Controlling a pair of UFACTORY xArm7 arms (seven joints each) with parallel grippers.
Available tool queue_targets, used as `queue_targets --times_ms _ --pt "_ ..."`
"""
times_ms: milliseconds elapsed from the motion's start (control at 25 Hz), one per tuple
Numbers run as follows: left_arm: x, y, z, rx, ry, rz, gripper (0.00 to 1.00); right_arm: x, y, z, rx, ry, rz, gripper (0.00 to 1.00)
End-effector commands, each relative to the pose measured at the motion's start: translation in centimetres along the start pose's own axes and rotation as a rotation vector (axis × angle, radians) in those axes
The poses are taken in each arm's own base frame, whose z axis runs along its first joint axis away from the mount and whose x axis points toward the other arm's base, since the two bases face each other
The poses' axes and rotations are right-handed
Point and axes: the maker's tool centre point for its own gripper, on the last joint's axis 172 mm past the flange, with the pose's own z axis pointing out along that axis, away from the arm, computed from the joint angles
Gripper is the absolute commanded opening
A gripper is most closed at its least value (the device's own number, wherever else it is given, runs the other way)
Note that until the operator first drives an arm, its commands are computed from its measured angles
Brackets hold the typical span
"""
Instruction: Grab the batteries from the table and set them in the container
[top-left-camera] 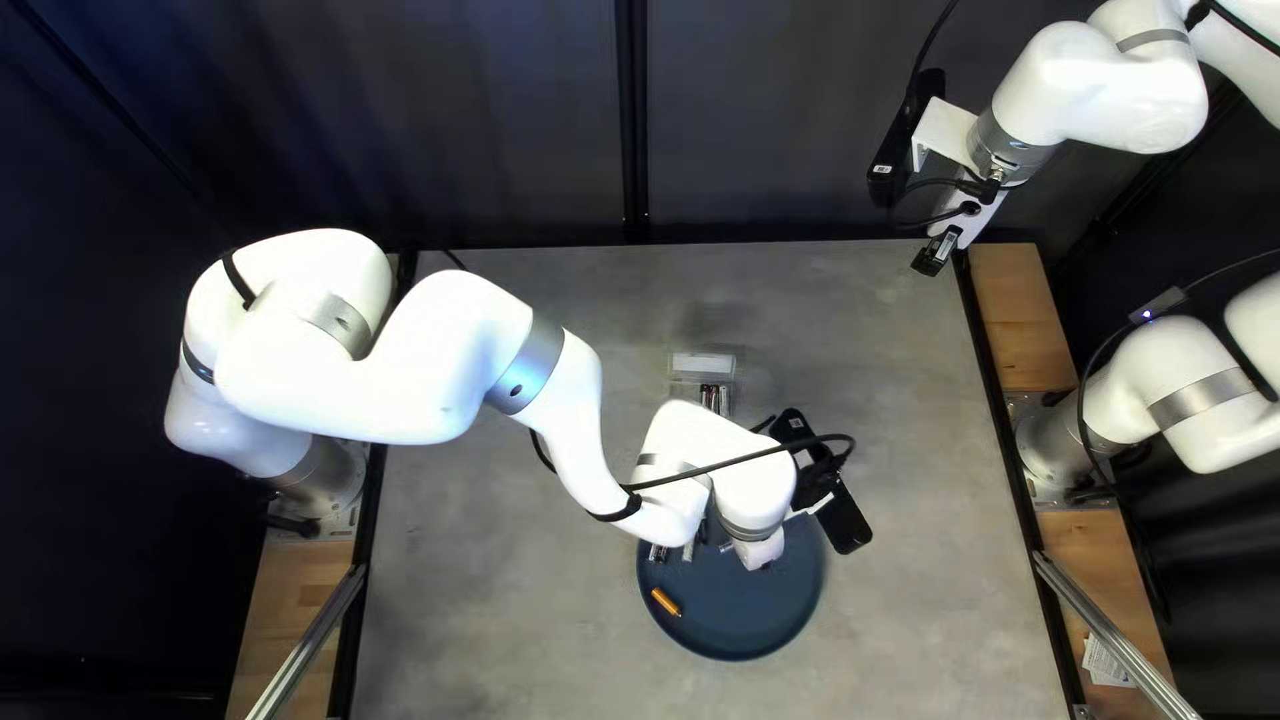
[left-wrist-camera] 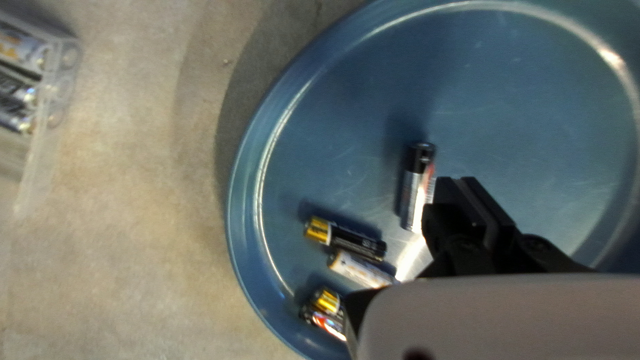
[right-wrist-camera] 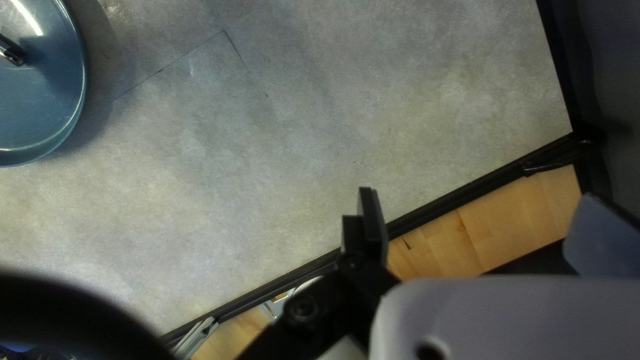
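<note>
Left wrist view puts my left gripper [left-wrist-camera: 452,210] low over the blue plate [left-wrist-camera: 260,150], with a silver battery [left-wrist-camera: 417,185] lying just beside it. Whether the two touch I cannot say. This gripper is nearly closed, though part of it is hidden behind my own mount. Four more lie toward the plate's rim: a black-and-gold battery [left-wrist-camera: 345,240], a pale battery [left-wrist-camera: 357,267] just beside it, and two batteries side by side close to the edge. From the top left view an orange battery [top-left-camera: 665,601] lies apart from them on the same plate. The container [left-wrist-camera: 30,75], a clear box with batteries already in a row, stands on the table [left-wrist-camera: 125,225] off the plate's far side. My right gripper [right-wrist-camera: 372,220] hangs spread and empty over the table's edge, far from the work.

I judge the step in hand to be taking the silver battery. To do it well I would centre over its middle and grip across its round sides, not its ends. I would open the gripper and go down almost to the plate, because a nudge off-centre would likely roll it on that slick surface. Then close gently, lift straight up clear of the rim and carry it to the container. There I would turn it parallel to the row and let go low, so it does not bounce out.
</note>
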Motion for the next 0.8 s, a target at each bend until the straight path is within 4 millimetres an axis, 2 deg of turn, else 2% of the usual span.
queue_targets --times_ms 40,280,520,800 --pt "0.2 -0.5 1.5 0.007 -0.002 -0.006 1.00 0.0 0.0 0.0 0.000 0.000 0.000 1.00" --pt "-0.1 -2.2 1.6 0.020 0.005 0.031 1.00 0.0 0.0 0.0 0.000 0.000 0.000 1.00" --pt "-0.8 -2.2 1.8 0.011 0.004 0.090 1.00 0.0 0.0 0.0 0.000 0.000 0.000 1.00" --pt "-0.4 -1.9 2.5 -0.006 0.002 0.132 1.00 0.0 0.0 0.0 0.000 0.000 0.000 1.00"
